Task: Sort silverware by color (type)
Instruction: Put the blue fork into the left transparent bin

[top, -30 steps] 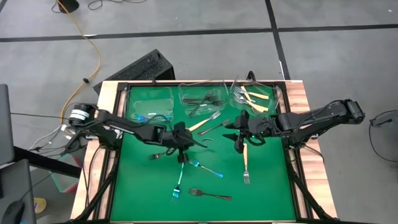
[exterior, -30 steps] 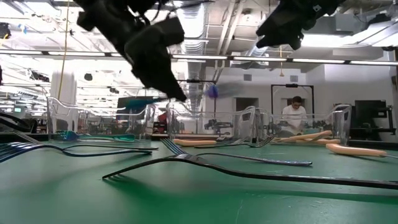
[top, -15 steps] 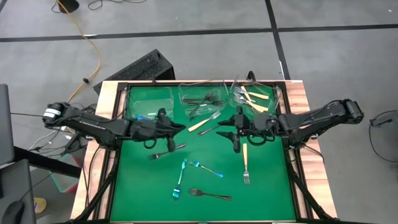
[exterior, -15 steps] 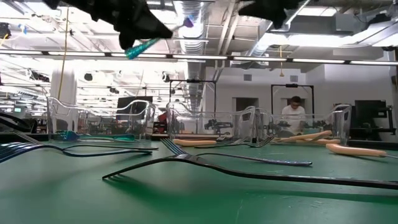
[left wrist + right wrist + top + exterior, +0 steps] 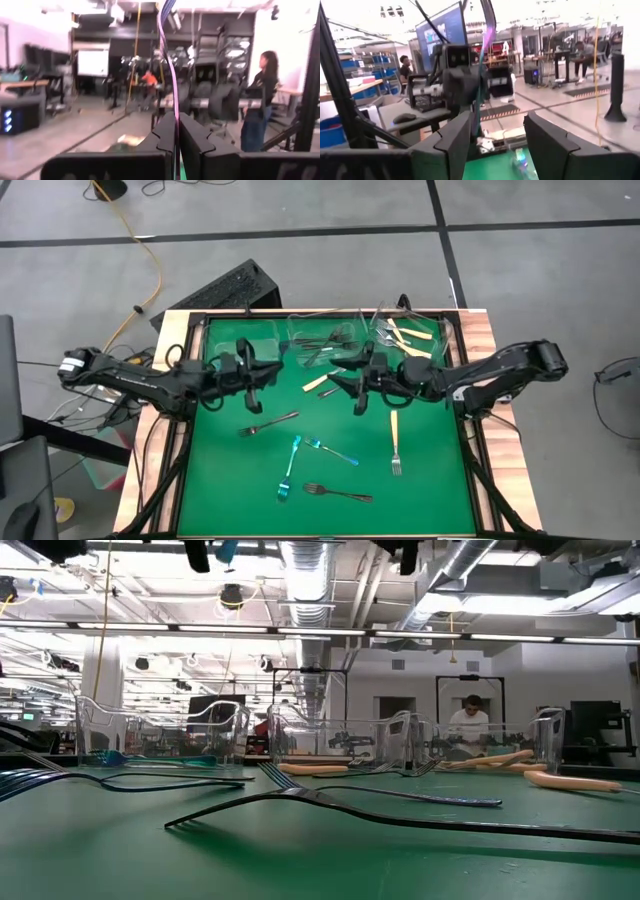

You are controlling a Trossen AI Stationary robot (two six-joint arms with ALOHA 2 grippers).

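Green mat (image 5: 430, 480) | L gripper (image 5: 243, 367) raised nr left tub (image 5: 243, 338), pinching teal fork (image 5: 169, 65) | R gripper (image 5: 360, 380) mid-table, fingers apart, empty

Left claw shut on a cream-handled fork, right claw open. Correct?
Not quite. The left claw is shut on a slim, shiny iridescent blue-teal fork, not a cream-handled one, as the left wrist view shows. The right claw is open.
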